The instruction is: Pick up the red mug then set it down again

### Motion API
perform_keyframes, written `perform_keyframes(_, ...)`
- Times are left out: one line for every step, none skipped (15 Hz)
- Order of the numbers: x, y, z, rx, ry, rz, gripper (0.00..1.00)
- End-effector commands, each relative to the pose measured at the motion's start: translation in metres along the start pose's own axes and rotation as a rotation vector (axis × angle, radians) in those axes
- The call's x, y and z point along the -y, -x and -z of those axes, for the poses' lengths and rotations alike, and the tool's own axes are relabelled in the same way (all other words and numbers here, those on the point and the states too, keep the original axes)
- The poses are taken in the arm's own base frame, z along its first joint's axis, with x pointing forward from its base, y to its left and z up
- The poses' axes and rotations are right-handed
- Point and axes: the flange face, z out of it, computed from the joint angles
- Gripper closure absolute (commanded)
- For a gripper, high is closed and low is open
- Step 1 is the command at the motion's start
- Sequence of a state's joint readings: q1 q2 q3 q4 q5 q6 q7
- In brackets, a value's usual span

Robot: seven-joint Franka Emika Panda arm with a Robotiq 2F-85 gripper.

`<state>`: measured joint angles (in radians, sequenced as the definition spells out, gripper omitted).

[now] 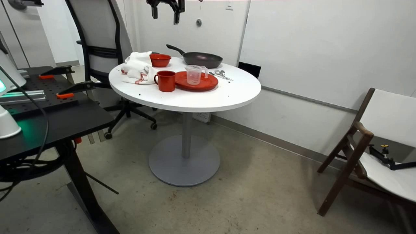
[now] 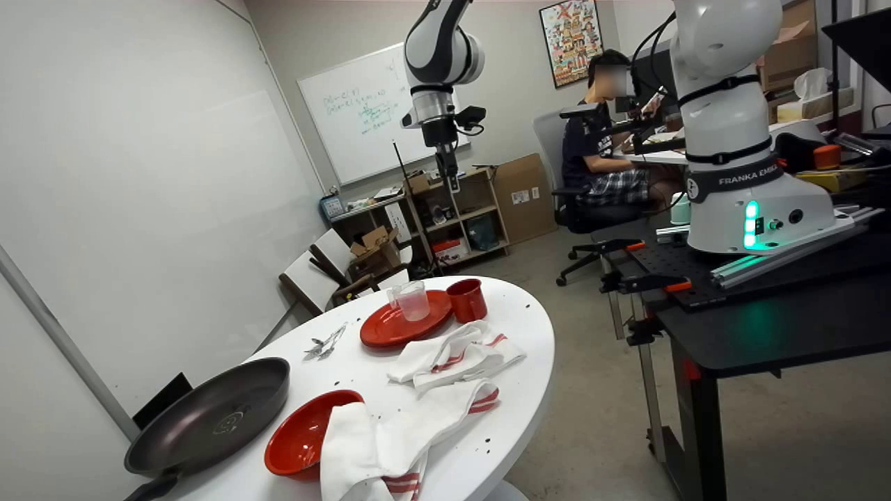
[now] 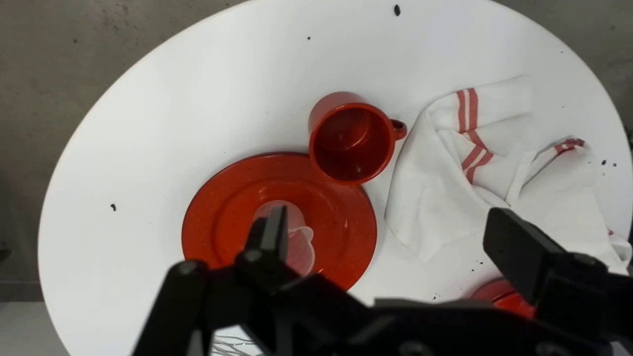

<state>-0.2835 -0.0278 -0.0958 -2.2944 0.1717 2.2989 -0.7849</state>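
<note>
One red mug (image 1: pixel 166 81) stands upright, well below my claw (image 1: pixel 165 19); I record the claw's jaws as standing wide apart.

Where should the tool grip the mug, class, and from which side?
Probably the rim, on the side away from the plate, with the tool coming from above: the mug stands upright, mouth open, while its handle points toward the cloth.
</note>
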Motion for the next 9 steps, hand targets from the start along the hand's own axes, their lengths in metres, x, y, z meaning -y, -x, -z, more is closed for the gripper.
perform_keyframes(0.035,0.031,0.023,0.012,-0.026,0.004,0.0)
perform_keyframes(0.044,0.037,0.027,0.012,-0.032,0.016,0.0)
perform_keyframes(0.053,0.042,0.03,0.014,-0.035,0.028,0.0)
perform_keyframes(0.061,0.047,0.032,0.014,-0.039,0.038,0.0)
perform_keyframes(0.07,0.052,0.033,0.015,-0.042,0.049,0.0)
perform_keyframes(0.077,0.056,0.035,0.016,-0.045,0.057,0.0)
perform_keyframes(0.085,0.06,0.037,0.012,-0.046,0.09,0.0)
perform_keyframes(0.067,0.044,0.029,0.013,-0.045,0.065,0.0)
perform_keyframes(0.074,0.048,0.031,0.011,-0.046,0.076,0.0)
